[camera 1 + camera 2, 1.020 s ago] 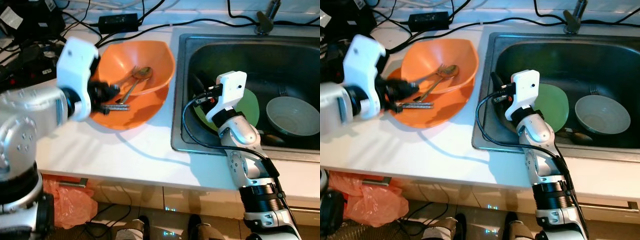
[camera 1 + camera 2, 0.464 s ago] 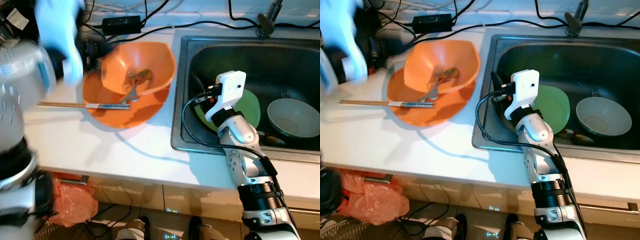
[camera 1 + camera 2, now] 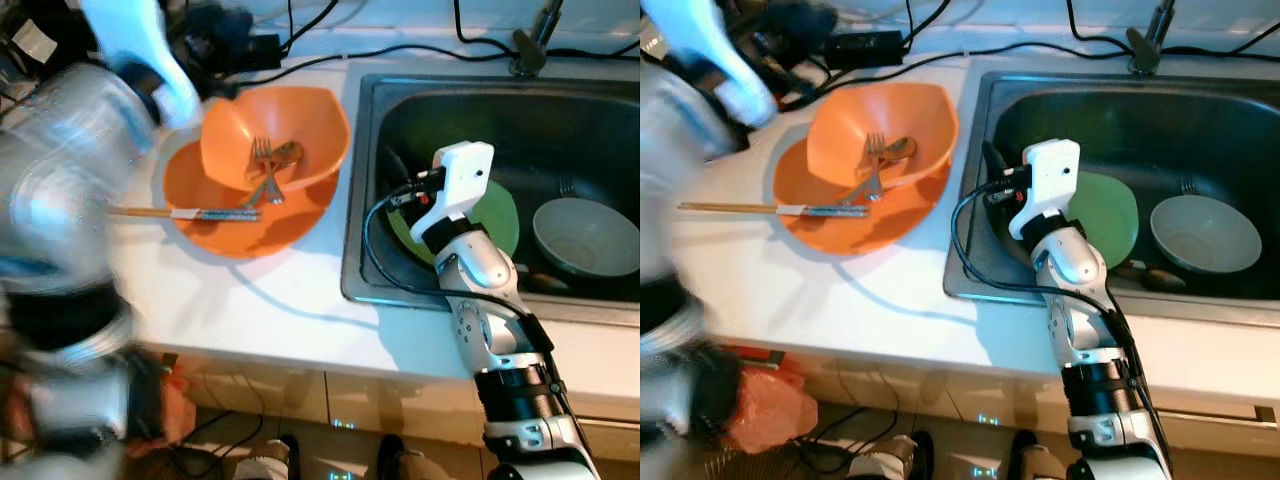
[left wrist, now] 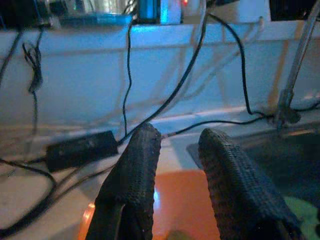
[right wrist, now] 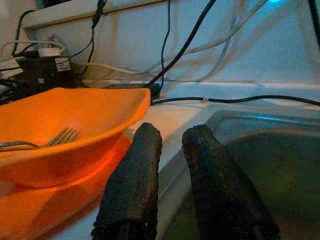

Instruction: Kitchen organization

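An orange bowl (image 3: pixel 300 115) sits on an orange plate (image 3: pixel 290 220) on the white counter. A fork (image 3: pixel 262 160) and a spoon (image 3: pixel 288 150) lie in the bowl, and chopsticks (image 3: pixel 150 212) rest across the plate's left rim. My left arm (image 3: pixel 130 40) is blurred, raised at the back left above the cables. The left gripper (image 4: pixel 177 142) is open and holds nothing. My right gripper (image 5: pixel 171 137) is held level above the sink's left edge, a narrow gap between its fingers, nothing held. A green plate (image 3: pixel 497 215) and a pale bowl (image 3: pixel 583 232) lie in the sink.
The steel sink (image 3: pixel 362 180) takes up the right side, with a faucet (image 3: pixel 535 35) at its back and a fork (image 3: pixel 567 183) on its floor. A black power adapter (image 3: pixel 865 42) and several cables run along the back of the counter. An orange bag (image 3: pixel 760 405) lies on the floor.
My left gripper has left the plate's left rim and swung up toward the back left. The fork now lies in the bowl and the chopsticks on the plate. The right arm is still.
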`<state>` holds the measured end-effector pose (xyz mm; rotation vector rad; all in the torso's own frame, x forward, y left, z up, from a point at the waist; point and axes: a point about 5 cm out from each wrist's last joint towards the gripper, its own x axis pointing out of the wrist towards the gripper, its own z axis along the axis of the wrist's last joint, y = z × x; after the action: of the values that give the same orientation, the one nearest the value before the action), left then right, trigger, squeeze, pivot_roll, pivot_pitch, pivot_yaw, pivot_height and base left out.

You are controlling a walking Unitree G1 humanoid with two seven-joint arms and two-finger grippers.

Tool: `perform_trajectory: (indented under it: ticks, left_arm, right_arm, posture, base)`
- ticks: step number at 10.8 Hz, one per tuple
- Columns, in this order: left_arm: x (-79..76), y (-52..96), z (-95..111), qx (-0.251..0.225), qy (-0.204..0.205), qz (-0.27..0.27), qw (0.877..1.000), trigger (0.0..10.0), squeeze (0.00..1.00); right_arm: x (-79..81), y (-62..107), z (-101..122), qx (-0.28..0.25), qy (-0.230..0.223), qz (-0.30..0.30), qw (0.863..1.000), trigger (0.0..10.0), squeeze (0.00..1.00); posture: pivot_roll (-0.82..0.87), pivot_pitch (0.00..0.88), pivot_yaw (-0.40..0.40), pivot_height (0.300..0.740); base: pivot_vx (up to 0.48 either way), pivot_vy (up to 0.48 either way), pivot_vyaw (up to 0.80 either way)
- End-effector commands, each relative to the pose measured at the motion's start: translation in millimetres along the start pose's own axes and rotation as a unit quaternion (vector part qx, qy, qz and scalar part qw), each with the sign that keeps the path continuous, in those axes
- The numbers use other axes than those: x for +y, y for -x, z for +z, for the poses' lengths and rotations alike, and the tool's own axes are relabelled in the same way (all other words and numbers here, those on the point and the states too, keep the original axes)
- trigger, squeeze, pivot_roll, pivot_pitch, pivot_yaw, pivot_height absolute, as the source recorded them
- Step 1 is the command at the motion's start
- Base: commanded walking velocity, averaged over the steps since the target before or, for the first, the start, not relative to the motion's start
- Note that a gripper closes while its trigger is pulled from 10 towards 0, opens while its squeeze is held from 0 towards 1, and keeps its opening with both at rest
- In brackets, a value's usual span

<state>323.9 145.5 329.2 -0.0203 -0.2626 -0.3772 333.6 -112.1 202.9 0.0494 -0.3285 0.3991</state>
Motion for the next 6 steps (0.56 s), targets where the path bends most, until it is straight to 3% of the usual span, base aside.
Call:
perform_trajectory:
  ticks: [1, 4, 6]
  left_arm:
    - [-1.9, -2.8, -4.7, -0.013, -0.01, 0.005, 1.0, 10.0, 0.0]
    - [-22.6, -21.7, -26.5, -0.082, 0.035, 0.035, 0.995, 10.0, 0.0]
    - [-29.2, -19.8, -20.8, -0.134, 0.012, 0.03, 0.99, 10.0, 0.0]
  right_arm:
    - [-4.1, 7.7, -16.0, 0.023, -0.011, -0.019, 0.999, 10.0, 0.0]
    - [-25.2, 8.4, 8.1, -0.044, -0.014, -0.094, 0.995, 10.0, 0.0]
    - [-27.5, 9.6, 15.3, -0.067, -0.018, -0.105, 0.992, 10.0, 0.0]
  posture:
    - [0.22, 0.151, 0.119, 0.74]
    - [0.17, 0.146, 0.113, 0.74]
    - [0.17, 0.148, 0.114, 0.74]
  base:
    - [0.0, 0.0, 0.0]
    - [0.0, 0.0, 0.0]
    - [0.0, 0.0, 0.0]
